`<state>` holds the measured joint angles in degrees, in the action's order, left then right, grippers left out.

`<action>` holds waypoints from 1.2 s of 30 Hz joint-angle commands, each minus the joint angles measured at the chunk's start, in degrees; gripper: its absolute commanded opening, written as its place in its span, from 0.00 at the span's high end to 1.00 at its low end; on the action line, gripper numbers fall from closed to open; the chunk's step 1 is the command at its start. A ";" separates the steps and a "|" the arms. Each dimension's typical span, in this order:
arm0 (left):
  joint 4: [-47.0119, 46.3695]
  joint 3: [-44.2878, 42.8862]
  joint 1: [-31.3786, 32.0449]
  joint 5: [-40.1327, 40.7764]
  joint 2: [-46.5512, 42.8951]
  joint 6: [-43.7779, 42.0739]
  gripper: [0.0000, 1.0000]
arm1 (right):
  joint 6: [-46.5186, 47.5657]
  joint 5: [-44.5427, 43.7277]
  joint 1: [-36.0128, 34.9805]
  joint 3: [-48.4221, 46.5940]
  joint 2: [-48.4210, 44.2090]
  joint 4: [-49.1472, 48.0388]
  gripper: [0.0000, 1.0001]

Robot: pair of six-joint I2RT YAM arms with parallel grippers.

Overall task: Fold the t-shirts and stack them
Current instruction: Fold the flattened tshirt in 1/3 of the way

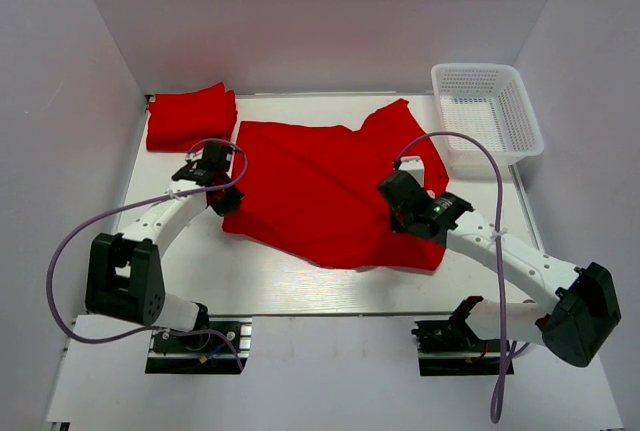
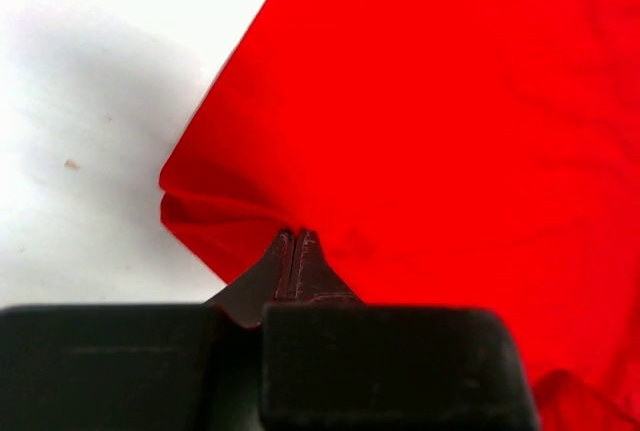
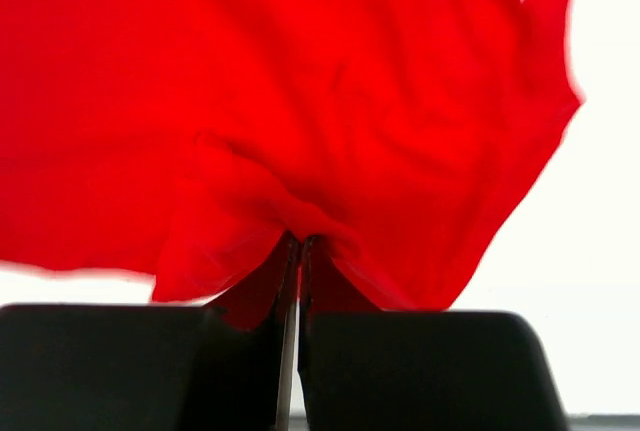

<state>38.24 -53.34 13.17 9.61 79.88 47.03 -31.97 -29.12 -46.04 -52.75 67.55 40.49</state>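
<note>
A bright red t-shirt (image 1: 320,186) lies spread across the middle of the table, rumpled at its right side. My left gripper (image 1: 228,179) is shut on the shirt's left edge; in the left wrist view its fingertips (image 2: 294,236) pinch a fold of the red cloth (image 2: 450,121). My right gripper (image 1: 392,191) is shut on the shirt's right part; in the right wrist view the cloth (image 3: 300,81) bunches up from its pinched tips (image 3: 299,241). A second red t-shirt (image 1: 190,117) lies folded at the back left corner.
A white plastic mesh basket (image 1: 487,119) stands at the back right. White walls enclose the table on the left, back and right. Bare white tabletop (image 1: 280,286) lies in front of the shirt.
</note>
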 commanded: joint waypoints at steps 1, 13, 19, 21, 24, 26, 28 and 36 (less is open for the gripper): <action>-1.76 -4.39 -0.42 0.84 1.77 0.69 1.00 | 5.24 -3.23 3.06 -3.05 0.22 -6.55 1.00; -0.71 -11.16 -0.42 7.18 4.76 0.70 1.00 | 20.09 2.49 10.79 -6.13 2.15 -16.05 1.00; -0.18 -14.86 -0.42 8.76 8.01 0.70 1.00 | 23.96 4.43 13.96 -7.63 3.90 -18.34 1.00; -0.18 -15.38 -0.95 9.55 8.54 0.70 1.00 | 25.54 4.69 15.19 -7.80 4.61 -19.22 1.00; -2.02 -15.92 -0.95 10.61 9.07 0.08 1.00 | 28.70 7.05 16.68 -8.16 5.49 -21.06 1.00; -2.03 -16.53 -0.95 10.61 10.21 -0.44 1.00 | 29.50 7.94 17.65 -7.98 6.01 -21.94 1.00; -2.64 -16.53 -0.95 10.61 10.21 -0.44 1.00 | 30.73 9.34 18.53 -7.98 5.93 -23.61 1.00; -2.99 -18.55 -0.95 12.80 12.49 -0.97 1.00 | 37.50 15.50 20.99 -6.75 6.72 -30.12 1.00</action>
<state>36.38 -68.99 12.53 19.66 92.36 46.57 1.69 -16.78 -25.76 -58.02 73.65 15.59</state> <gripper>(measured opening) 0.009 0.017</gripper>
